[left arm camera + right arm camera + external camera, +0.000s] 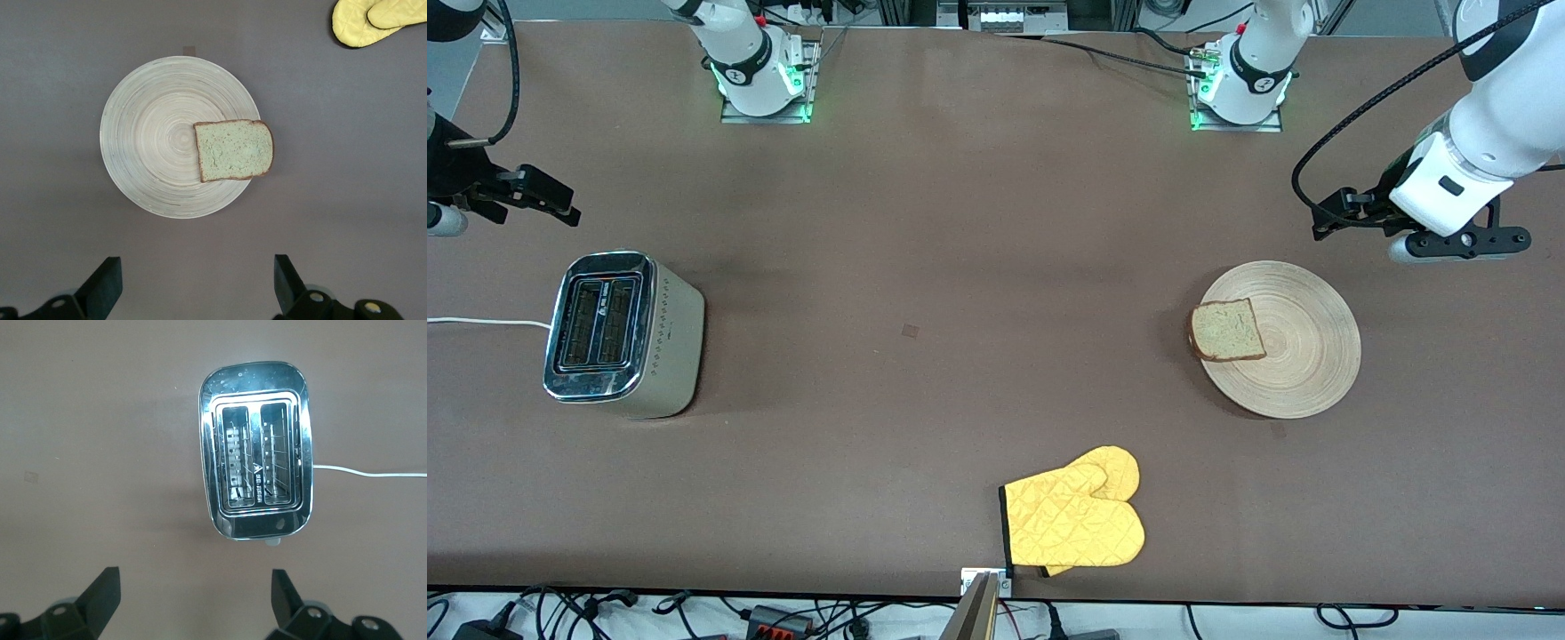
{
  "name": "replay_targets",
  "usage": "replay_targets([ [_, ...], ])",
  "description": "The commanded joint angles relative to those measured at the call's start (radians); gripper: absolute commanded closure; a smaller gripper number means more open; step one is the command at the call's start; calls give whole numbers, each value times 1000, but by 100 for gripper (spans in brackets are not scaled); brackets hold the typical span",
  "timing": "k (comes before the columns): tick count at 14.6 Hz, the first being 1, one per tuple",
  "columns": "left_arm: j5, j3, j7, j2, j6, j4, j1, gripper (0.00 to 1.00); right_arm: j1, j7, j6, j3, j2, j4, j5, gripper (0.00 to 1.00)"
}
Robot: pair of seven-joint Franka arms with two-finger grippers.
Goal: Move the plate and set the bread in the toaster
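The light-wood plate (1303,373) lies toward the left arm's end of the table. The bread (1228,330) lies flat on it, overhanging the rim on the side toward the toaster. The left wrist view shows the plate (147,147) and the bread (233,150) too. The chrome-topped toaster (618,333) stands upright toward the right arm's end, both slots empty, as the right wrist view (255,477) shows. My left gripper (1334,213) (197,267) is open and empty, up over bare table beside the plate. My right gripper (551,200) (195,580) is open and empty, over bare table beside the toaster.
A yellow oven mitt (1076,520) lies near the table's front edge, nearer to the front camera than the plate; it also shows in the left wrist view (373,20). The toaster's white cord (480,322) runs off the right arm's end of the table.
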Motion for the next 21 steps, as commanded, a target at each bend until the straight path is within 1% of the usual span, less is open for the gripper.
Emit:
replay_targets([
  [1, -17, -3, -4, -16, -14, -8, 9, 0, -12, -2, -1, 8, -24, -21, -2, 0],
  [12, -17, -1, -7, -9, -11, -6, 9, 0, -10, 1, 12, 10, -21, -19, -2, 0],
  [20, -17, 0, -7, 46, 5, 17, 44, 0, -9, 2, 10, 10, -21, -19, 0, 0],
  [21, -17, 0, -9, 73, 5, 20, 46, 0, -9, 1, 10, 10, -22, -19, 0, 0],
])
